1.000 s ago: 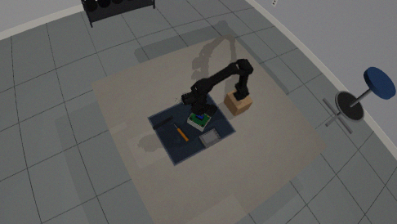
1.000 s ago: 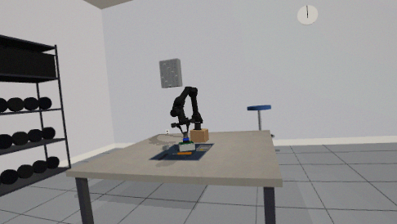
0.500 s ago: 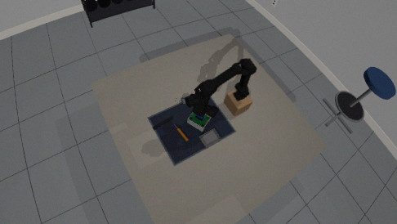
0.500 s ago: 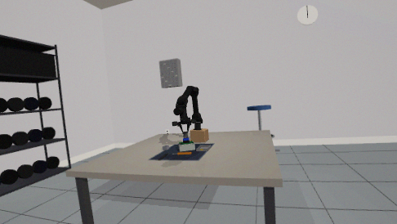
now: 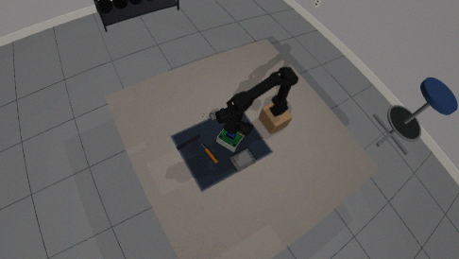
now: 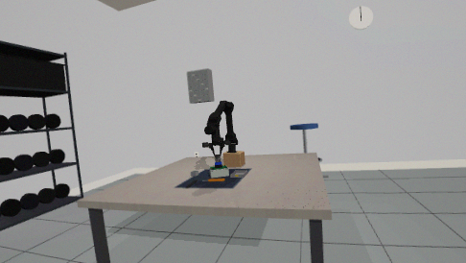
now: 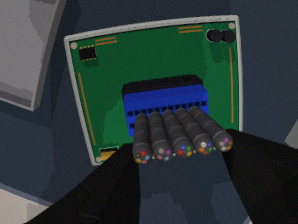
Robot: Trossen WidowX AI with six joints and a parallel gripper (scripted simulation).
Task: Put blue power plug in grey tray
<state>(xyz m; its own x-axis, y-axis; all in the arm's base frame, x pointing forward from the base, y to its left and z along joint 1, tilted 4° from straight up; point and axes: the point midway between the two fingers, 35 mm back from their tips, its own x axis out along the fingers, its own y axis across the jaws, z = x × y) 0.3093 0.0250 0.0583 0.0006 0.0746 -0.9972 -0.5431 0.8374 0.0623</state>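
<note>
Matt blue plug [image 7: 167,100], plastic-looking; ribbed dark cables [image 7: 170,131].

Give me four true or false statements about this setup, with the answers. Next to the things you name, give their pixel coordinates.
1. The gripper [image 6: 218,159] [image 7: 178,147] is closed on the blue plug [image 5: 230,135] [image 6: 219,164] [image 7: 167,100]. True.
2. The plug is lying in the grey tray [image 5: 234,167] [image 7: 44,55]. False: it is at the black socket [image 7: 131,89] on the circuit board [image 7: 150,55].
3. The orange-handled tool [image 5: 211,155] [image 6: 216,179] lies on the dark mat [image 5: 203,181] [image 6: 225,185]. True.
4. The stool [image 5: 438,95] [image 6: 304,127] has a red seat. False: its seat is blue.
</note>
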